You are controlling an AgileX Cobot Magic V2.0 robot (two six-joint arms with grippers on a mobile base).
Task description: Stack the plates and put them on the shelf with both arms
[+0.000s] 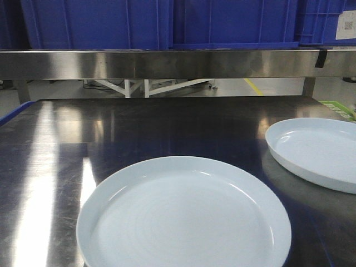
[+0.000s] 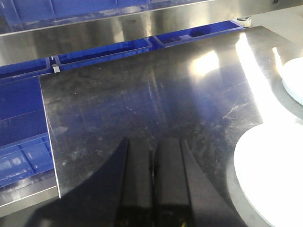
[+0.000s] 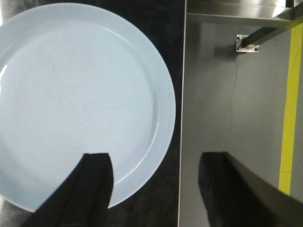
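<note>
Two pale bluish-white plates lie apart on the dark steel tabletop: one at front centre (image 1: 183,217), the other by the right edge (image 1: 317,153). The steel shelf rail (image 1: 167,64) runs across behind them. Neither gripper shows in the front view. My left gripper (image 2: 152,142) is shut with nothing in it, high over bare tabletop, left of the centre plate (image 2: 274,175). My right gripper (image 3: 155,158) is open above the right plate (image 3: 80,94). Its left finger (image 3: 97,179) is over the plate's rim and its right finger (image 3: 227,189) is past the table edge.
Big blue crates (image 1: 100,22) stand on the shelf. More blue crates (image 2: 23,142) sit below the table's left edge. The table's right edge (image 3: 182,118) drops to grey floor with a yellow line (image 3: 289,109). A green item (image 1: 340,109) lies at far right.
</note>
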